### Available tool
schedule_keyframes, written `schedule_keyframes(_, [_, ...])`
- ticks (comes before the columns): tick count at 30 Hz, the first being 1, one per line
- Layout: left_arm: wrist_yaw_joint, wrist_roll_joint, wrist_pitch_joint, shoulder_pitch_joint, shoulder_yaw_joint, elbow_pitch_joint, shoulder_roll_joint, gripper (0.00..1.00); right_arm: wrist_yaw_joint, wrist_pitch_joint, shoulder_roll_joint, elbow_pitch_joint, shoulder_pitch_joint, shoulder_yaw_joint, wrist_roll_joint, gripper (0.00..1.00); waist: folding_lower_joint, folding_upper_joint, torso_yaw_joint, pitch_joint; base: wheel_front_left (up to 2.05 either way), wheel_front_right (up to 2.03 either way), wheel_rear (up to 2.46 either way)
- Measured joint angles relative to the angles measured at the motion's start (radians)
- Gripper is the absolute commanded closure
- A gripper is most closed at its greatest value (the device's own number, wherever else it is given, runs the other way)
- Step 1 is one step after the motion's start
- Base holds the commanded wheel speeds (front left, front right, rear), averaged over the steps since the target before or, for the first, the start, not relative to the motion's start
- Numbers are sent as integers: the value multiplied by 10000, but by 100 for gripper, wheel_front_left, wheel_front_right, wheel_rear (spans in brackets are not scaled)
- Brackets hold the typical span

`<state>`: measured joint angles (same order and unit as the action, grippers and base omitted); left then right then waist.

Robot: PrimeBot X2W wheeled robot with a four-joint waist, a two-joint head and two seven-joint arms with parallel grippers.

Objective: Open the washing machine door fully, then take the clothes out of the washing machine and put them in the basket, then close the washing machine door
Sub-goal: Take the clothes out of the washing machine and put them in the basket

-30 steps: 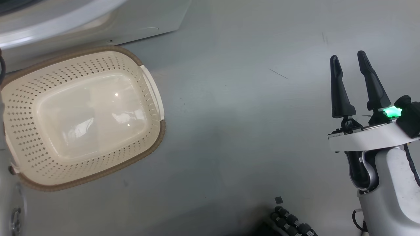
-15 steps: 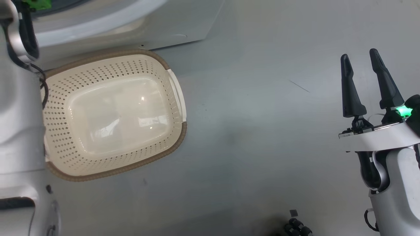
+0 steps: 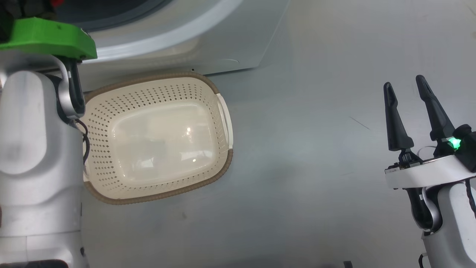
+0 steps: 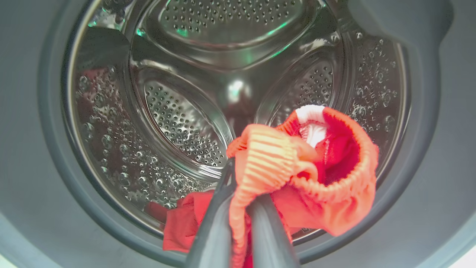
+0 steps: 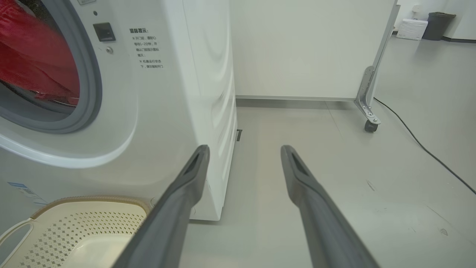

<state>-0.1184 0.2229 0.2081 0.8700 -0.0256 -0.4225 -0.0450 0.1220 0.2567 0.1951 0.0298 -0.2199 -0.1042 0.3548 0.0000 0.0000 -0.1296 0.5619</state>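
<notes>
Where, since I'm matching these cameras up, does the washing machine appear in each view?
Head view: the washing machine runs along the top edge, above the basket.
Left wrist view: its steel drum lies straight ahead, beyond the left gripper shut on the clothes.
Right wrist view: its white front takes the left side.
Shared landmark: the grey door seal around the opening.

Looks like a lab or test room set up as a laundry corner.
- Washing machine [image 5: 178,93] stands free on a bare, smooth grey floor [image 5: 372,156].
- Red clothes [image 4: 334,167] lie in its steel drum [image 4: 178,123].
- Cream basket [image 3: 167,76] sits on the floor right in front of it.
- Behind it is a plain white partition panel [image 5: 305,48] on a metal leg with a castor [image 5: 369,125].
- Black cable [image 5: 424,149] runs loose across the floor.
- In the far corner, a dark bin [image 5: 438,25] stands beside a white box [image 5: 409,29].
</notes>
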Motion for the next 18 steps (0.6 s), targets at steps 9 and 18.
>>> schedule_keyframes(9, [0, 33, 324, -1102, -274, 886, 136, 100, 0, 0, 25, 50, 602, -56, -144, 0, 0, 0, 417, -817, 0, 0, 0])
schedule_keyframes(18, [0, 8, 441, -2536, -253, 2203, 205, 100, 0, 0, 29, 98, 1057, -209, -330, 0, 0, 0, 840, -1618, 0, 0, 0])
